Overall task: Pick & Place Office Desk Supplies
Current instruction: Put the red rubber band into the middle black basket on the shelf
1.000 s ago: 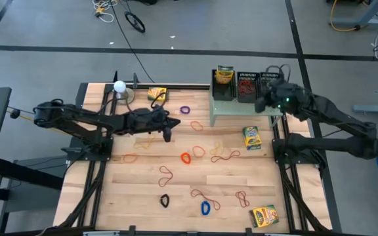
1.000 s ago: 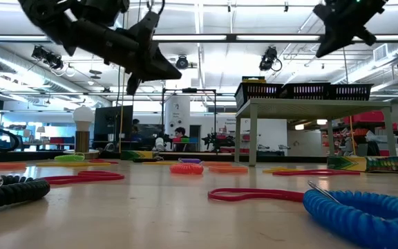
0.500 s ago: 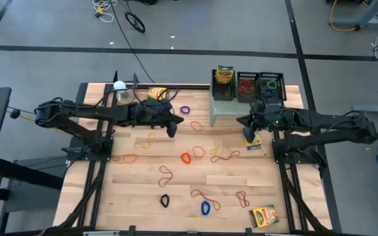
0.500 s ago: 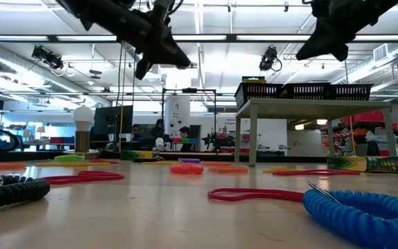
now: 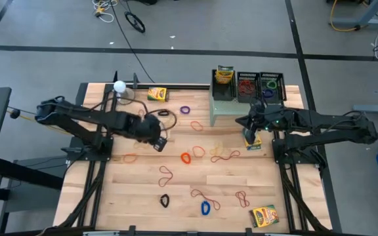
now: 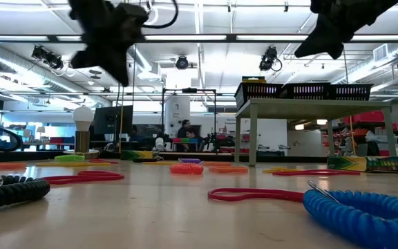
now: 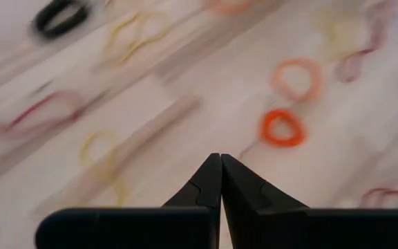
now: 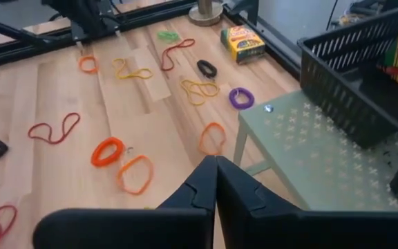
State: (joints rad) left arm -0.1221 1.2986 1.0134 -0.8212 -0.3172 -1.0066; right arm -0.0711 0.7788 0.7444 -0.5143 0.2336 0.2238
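My left gripper (image 5: 158,143) (image 7: 220,159) is shut on nothing and points steeply down above the table's left middle, over orange rubber-band loops (image 7: 282,128) and yellow ones (image 7: 135,31). My right gripper (image 5: 243,122) (image 8: 215,160) is shut on nothing and hangs beside the pale green shelf's (image 8: 316,149) front, above a crayon box (image 5: 252,139). Other crayon boxes lie flat at the far edge (image 5: 157,94) and the near right (image 5: 263,216). Three black mesh trays (image 5: 247,85) stand on the shelf, one with a crayon box (image 5: 224,76). Many loops lie flat across the table.
A white ball on a stand (image 5: 119,86) is at the far left. A black loop (image 5: 166,113) lies just beyond the left arm. A blue coiled loop (image 6: 365,214) and a black one (image 6: 5,190) lie near the front edge. Bare wood shows at the near left.
My left gripper has drawn back toward the table's left and near edge and tipped to point steeply down, still shut. My right gripper has come down from above the trays toward the table's left and near side, then stayed still beside the shelf, still shut.
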